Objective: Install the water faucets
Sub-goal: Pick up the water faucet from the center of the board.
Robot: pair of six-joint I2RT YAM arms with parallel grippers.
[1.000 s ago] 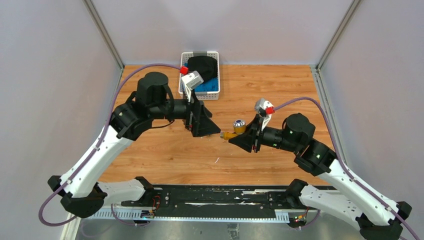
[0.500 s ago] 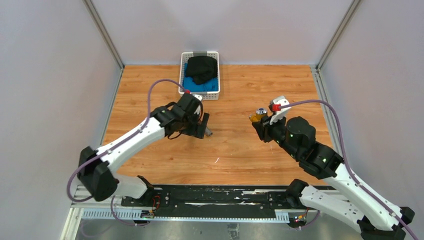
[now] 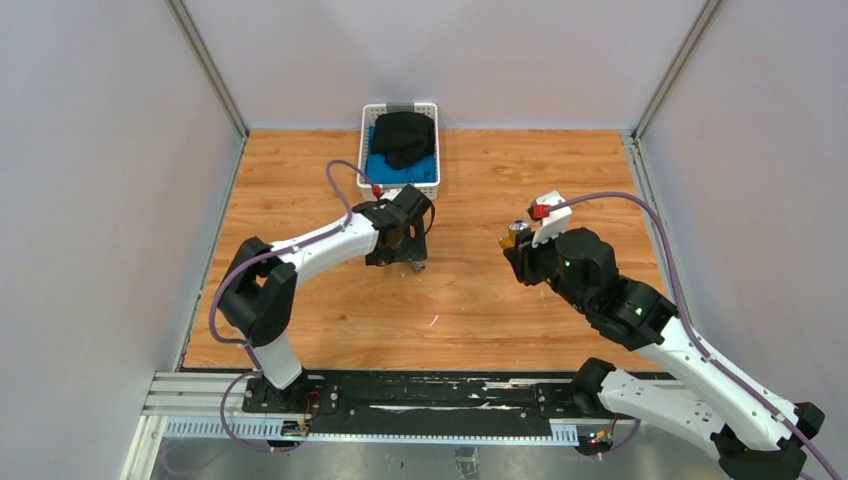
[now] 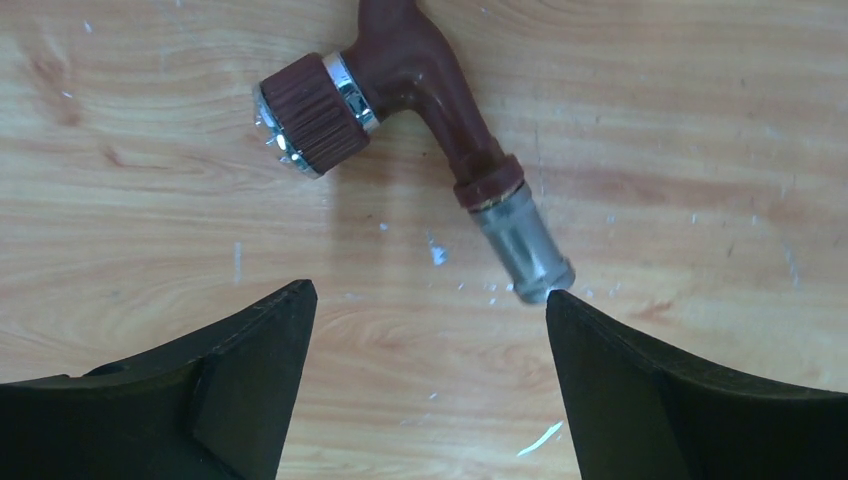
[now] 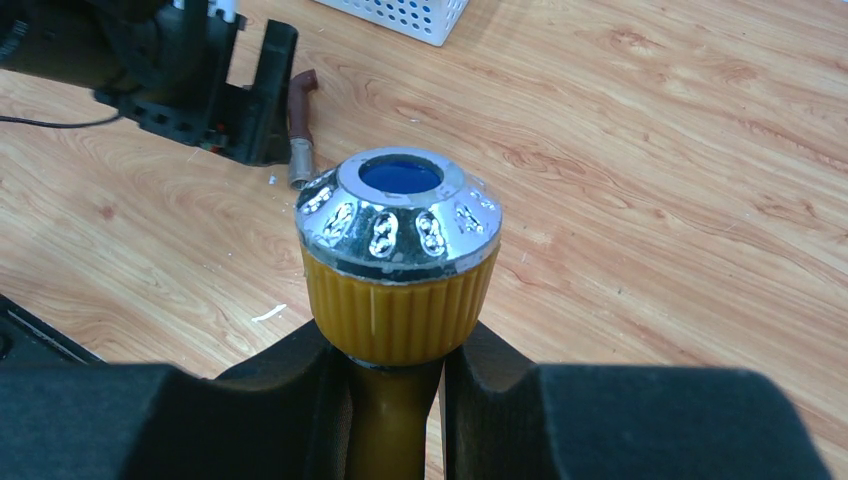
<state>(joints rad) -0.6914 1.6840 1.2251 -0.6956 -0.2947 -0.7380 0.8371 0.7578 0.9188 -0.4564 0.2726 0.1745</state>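
**Left end effector** (image 4: 430, 295)
The fingers are spread wide and hold nothing. The reddish-brown faucet (image 4: 430, 110) lies flat on the counter (image 4: 150, 200), just ahead of the fingertips and not between them. Its silvery end (image 4: 525, 245) points back toward the end effector and stops just beside one fingertip. You cannot tell whether the two touch. Its dark knob (image 4: 305, 125) lies further ahead, off to the opposite side. Treat this as a pre-grasp stance: the wide spread leaves room to straddle the angled body, which lies oblique to the line between the fingers.

**Right end effector** (image 5: 395, 375)
The fingers are pressed onto the stem of the brass-yellow faucet (image 5: 400, 300), directly beneath its ribbed head. The faucet stands upright above the fingers, with its blue-marked cap (image 5: 400, 175) facing the wrist camera. A grip this low probably keeps the head free and the part steady.

**Limits of view**
- The fingers hide the lower stem and spout of the brass-yellow faucet.
- In the top view the left end effector covers most of the reddish-brown faucet.
- No mounting point for either faucet can be made out in any view.
- The basket (image 3: 398, 106) beyond the left end effector holds dark and blue items that you cannot identify.
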